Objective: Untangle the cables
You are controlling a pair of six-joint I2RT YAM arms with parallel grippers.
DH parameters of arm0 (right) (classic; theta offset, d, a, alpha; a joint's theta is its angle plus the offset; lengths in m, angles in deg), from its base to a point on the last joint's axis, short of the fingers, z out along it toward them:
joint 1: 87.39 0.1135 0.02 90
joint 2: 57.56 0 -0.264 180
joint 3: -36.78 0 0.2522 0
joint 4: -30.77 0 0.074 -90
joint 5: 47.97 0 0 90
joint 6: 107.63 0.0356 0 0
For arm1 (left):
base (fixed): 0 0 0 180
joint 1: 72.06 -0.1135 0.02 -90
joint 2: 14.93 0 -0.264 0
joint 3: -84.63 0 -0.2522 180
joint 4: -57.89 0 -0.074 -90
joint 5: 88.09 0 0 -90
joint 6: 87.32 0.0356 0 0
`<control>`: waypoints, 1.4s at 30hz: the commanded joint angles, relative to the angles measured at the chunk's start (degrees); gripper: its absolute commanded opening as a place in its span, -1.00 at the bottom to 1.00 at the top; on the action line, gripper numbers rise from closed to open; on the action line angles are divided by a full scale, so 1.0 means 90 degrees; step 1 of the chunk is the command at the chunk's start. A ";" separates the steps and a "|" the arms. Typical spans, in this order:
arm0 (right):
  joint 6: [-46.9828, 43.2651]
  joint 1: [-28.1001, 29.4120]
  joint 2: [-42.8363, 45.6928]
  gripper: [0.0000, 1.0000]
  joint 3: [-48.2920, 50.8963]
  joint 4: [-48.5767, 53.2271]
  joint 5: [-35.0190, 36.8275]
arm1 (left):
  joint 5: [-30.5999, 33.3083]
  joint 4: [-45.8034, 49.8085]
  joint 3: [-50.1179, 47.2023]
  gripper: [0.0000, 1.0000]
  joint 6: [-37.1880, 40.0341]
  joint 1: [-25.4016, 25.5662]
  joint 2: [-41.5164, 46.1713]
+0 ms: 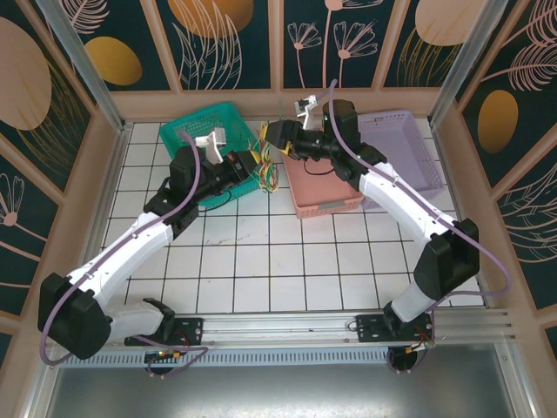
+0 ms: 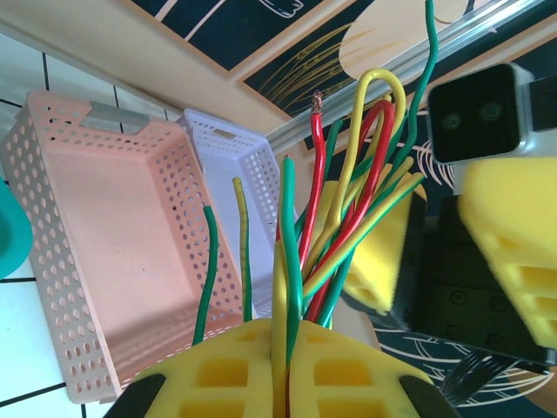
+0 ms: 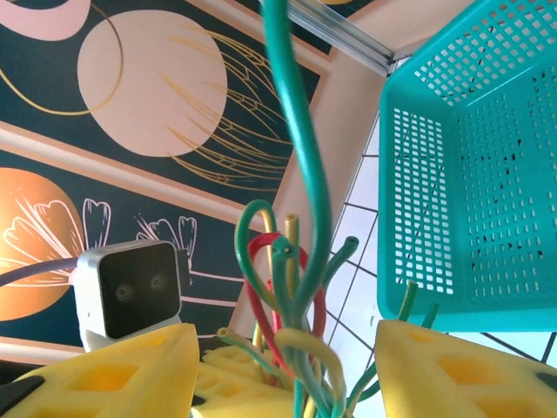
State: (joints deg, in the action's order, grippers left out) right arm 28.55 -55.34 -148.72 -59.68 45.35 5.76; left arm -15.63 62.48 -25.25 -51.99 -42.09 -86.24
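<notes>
A bundle of thin yellow, green and red cables (image 1: 265,172) hangs in the air between the teal and pink baskets. My left gripper (image 1: 252,167) is shut on it: in the left wrist view the yellow foam pads (image 2: 348,374) pinch a yellow and a green strand, and the cables (image 2: 348,218) fan upward from my left gripper (image 2: 287,340). My right gripper (image 1: 277,144) faces it from the other side. It stands open (image 3: 287,340), its two pads wide apart with the looping cable ends (image 3: 291,270) between them, touching neither pad.
A teal basket (image 1: 196,122) sits at the back left, a pink basket (image 1: 335,205) in the middle and a lilac basket (image 1: 409,148) at the back right. All three look bare inside. White tiled table lies in front of them.
</notes>
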 commanded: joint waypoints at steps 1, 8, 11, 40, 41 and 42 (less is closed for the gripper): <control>-0.0027 0.0080 -0.0061 0.07 -0.0058 -0.0132 -0.0101 | -0.0109 -0.0182 0.0106 -1.00 0.0117 0.0005 -0.0026; 0.0117 0.0126 -0.0139 -0.02 0.0013 -0.0333 -0.0102 | 0.0007 0.0045 0.0236 -1.00 0.0009 0.0009 -0.0117; 0.0148 0.0111 0.0055 0.04 0.0296 -0.0475 -0.0056 | 0.0029 0.0152 0.0352 -1.00 -0.0347 0.0009 -0.0232; 0.0483 -0.0348 0.0692 -1.00 0.1200 -0.1583 0.0332 | 0.1206 0.0950 0.0133 -1.00 -0.1093 0.0004 0.0509; 0.0523 -0.0373 0.0780 -1.00 0.1297 -0.1685 0.0374 | 0.1386 0.0995 0.0040 -1.00 -0.1213 0.0006 0.0612; 0.0573 -0.0401 0.0850 -1.00 0.1391 -0.1793 0.0410 | 0.1505 0.0974 -0.0033 -1.00 -0.1324 0.0009 0.0703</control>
State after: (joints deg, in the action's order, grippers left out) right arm 32.74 -57.04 -145.28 -49.06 34.95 6.61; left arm -9.00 69.54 -23.76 -61.26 -41.78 -83.26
